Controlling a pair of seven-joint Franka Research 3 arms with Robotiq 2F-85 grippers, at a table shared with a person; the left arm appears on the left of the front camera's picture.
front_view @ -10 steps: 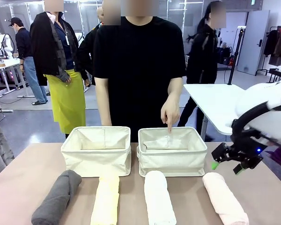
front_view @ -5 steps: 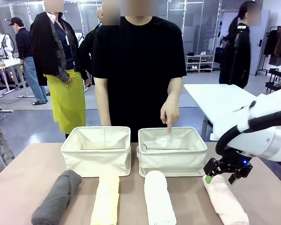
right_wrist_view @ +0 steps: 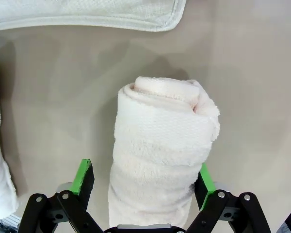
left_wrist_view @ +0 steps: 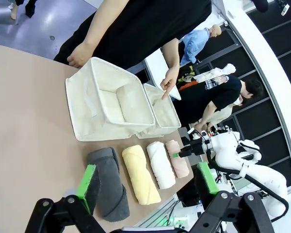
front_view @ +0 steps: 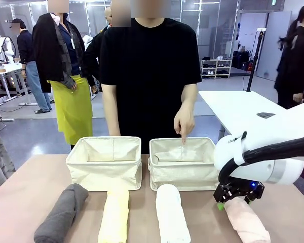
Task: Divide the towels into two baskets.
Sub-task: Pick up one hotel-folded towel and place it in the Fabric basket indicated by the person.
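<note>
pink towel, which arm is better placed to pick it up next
Right. The right gripper, open, straddles the pink towel, a pad on each side, at the right end of the row. The left gripper hangs open near the grey towel, at the row's other end.

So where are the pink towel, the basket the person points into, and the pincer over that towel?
pink towel (front_view: pixel 249 224), front view, middle of the roll.
basket (front_view: pixel 185 174), front view, its near wall.
right pincer (right_wrist_view: pixel 144 174), right wrist view, midway between its green fingertips.

Tan table bears two cream baskets and four rolled towels (grey, yellow, white, pink).
</note>
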